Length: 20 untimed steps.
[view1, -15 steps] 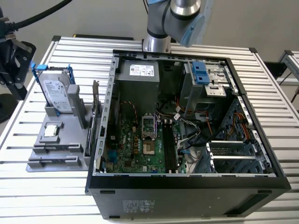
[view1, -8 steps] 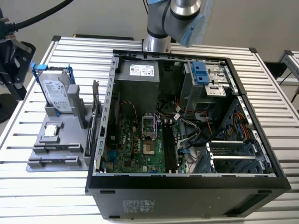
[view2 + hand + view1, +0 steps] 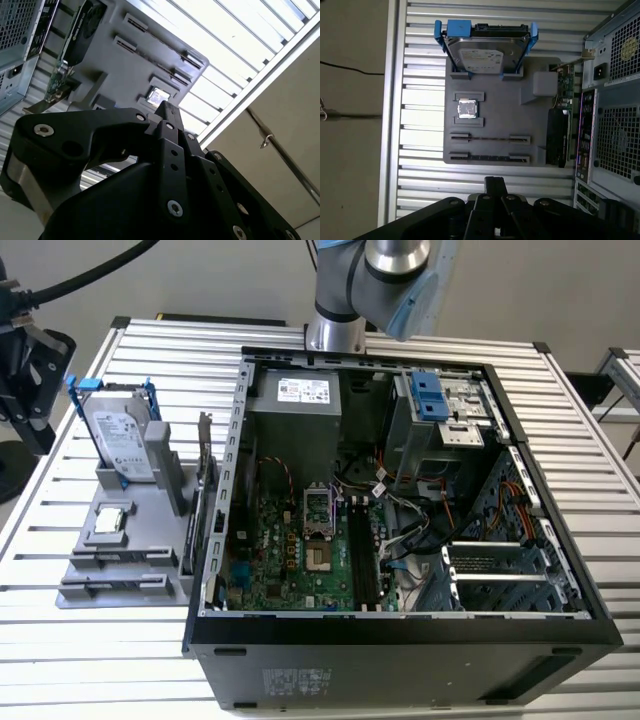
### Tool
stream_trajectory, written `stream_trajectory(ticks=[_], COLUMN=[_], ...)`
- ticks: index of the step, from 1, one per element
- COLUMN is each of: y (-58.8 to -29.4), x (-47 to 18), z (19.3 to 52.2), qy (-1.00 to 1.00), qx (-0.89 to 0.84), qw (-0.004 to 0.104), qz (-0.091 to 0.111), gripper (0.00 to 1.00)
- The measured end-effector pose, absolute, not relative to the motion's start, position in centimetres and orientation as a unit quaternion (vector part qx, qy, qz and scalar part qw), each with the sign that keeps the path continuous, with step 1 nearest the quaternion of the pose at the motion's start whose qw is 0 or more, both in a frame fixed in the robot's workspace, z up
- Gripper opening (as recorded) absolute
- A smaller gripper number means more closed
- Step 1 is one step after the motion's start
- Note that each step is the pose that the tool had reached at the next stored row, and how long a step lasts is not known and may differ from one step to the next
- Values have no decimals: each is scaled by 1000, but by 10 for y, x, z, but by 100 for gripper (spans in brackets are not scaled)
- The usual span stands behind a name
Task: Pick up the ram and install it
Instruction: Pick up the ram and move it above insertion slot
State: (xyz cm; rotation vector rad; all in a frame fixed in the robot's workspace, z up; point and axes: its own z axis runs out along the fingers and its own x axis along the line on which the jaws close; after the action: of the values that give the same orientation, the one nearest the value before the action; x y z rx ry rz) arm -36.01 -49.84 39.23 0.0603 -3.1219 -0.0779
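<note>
The ram (image 3: 490,158) is seen standing on edge in a slot of the grey holder (image 3: 507,115), near the processor chip (image 3: 468,108) and hard drive (image 3: 485,52). The gripper (image 3: 495,182) is held above the slatted table (image 3: 420,130), pointed downward, well apart from the ram, with its fingers closed together on nothing.

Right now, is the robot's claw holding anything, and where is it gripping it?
Nothing is held. The gripper is shut with nothing between its fingers, and the ram sits in a slot on the grey holder.
</note>
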Motion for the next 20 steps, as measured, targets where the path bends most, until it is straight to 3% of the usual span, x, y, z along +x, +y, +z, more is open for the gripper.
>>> stream_trajectory(ticks=[20], y=[-498], x=[-361], z=[392], qy=[-1000], qx=[-16], qw=[8], qz=[-25], gripper=[0])
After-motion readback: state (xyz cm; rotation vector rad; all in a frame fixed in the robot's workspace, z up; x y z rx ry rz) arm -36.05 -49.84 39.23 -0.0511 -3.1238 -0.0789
